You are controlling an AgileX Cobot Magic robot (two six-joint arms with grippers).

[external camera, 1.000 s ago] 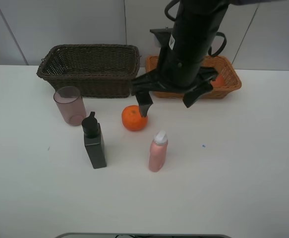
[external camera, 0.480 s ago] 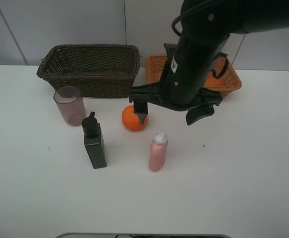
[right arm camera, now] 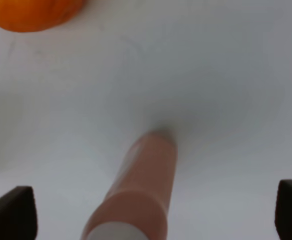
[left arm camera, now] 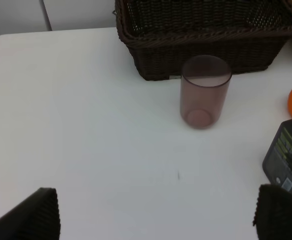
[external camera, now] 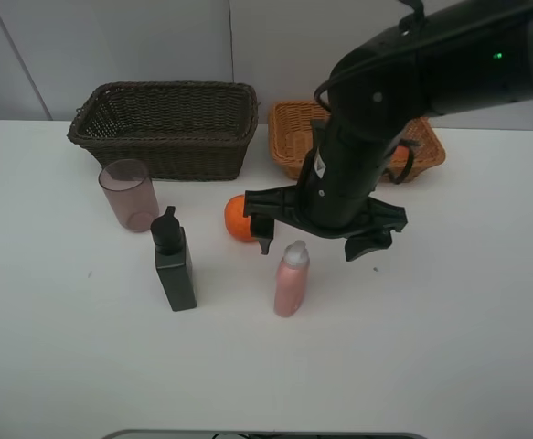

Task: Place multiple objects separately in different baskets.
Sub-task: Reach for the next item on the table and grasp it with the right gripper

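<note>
My right gripper [external camera: 319,240] hangs open just above the pink white-capped bottle [external camera: 291,279], which stands upright between its spread fingers [external camera: 264,230]. In the right wrist view the bottle [right arm camera: 141,185] rises between the two fingertips [right arm camera: 10,212], with the tangerine [right arm camera: 30,12] beyond it. The tangerine [external camera: 237,218] lies left of the gripper, partly hidden by one finger. To the left stand the dark pump bottle [external camera: 174,265] and the mauve cup [external camera: 129,194]. My left gripper [left arm camera: 156,220] is open over bare table, facing the cup [left arm camera: 205,91] and the dark basket [left arm camera: 206,30].
The dark brown basket [external camera: 165,123] stands at the back left. The light tan basket [external camera: 293,123] sits at the back right, largely covered by my right arm. The white table [external camera: 449,347] extends to the front and right.
My right arm has come forward from above the tangerine and tan basket and lowered over the pink bottle, jaws still wide. It now partly covers the orange fruit in the tan basket.
</note>
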